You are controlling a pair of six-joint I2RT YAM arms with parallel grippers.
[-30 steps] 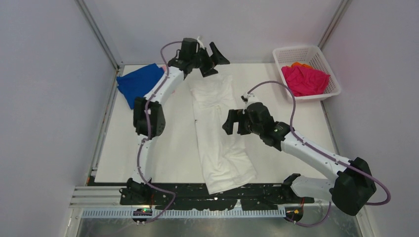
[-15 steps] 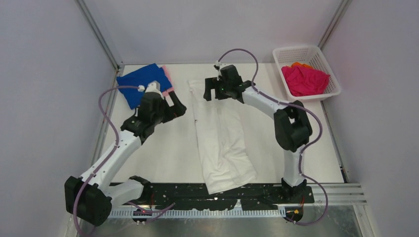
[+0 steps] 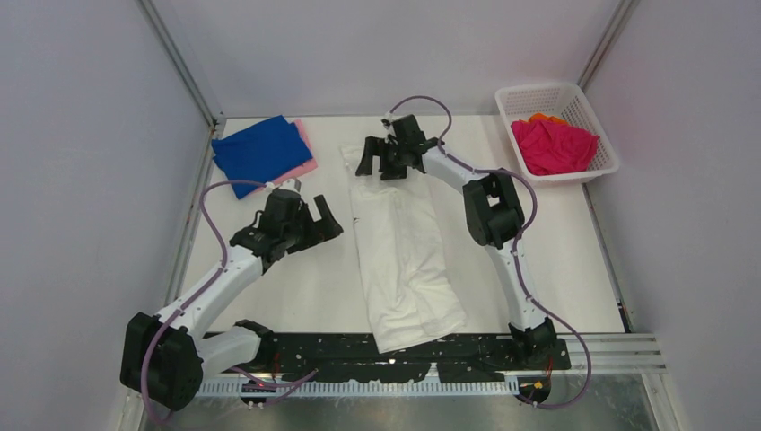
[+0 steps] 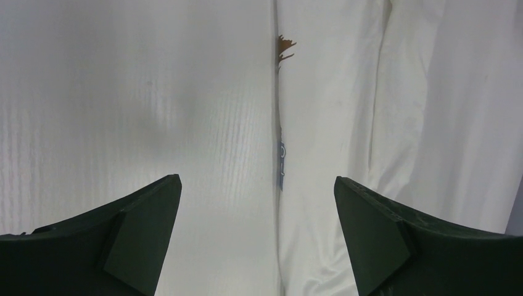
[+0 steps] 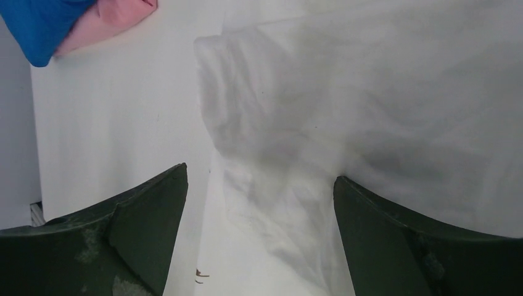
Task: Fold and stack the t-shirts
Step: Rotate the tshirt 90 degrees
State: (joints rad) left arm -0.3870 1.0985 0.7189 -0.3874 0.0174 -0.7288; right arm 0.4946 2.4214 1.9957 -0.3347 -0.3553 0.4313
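A white t-shirt (image 3: 399,242) lies folded into a long strip down the middle of the table. My left gripper (image 3: 325,220) is open and empty just left of the shirt's left edge; in the left wrist view (image 4: 256,182) the shirt (image 4: 370,123) lies under its right finger. My right gripper (image 3: 377,169) is open and empty over the shirt's far end; it also shows in the right wrist view (image 5: 260,176), with the shirt's far left corner (image 5: 370,92) below. A folded royal blue shirt (image 3: 258,151) lies on a pale pink one (image 3: 307,162) at the far left.
A white mesh basket (image 3: 588,112) at the far right holds a magenta shirt (image 3: 552,145) and an orange one (image 3: 544,117). Frame posts and grey walls close in the table. The blue (image 5: 37,24) and pink (image 5: 117,15) shirts show in the right wrist view's corner.
The left arm has drawn back from the far end to the shirt's left side. The right arm has reached out to the shirt's far end and shifted a little left. The shirt's far end now lies flatter.
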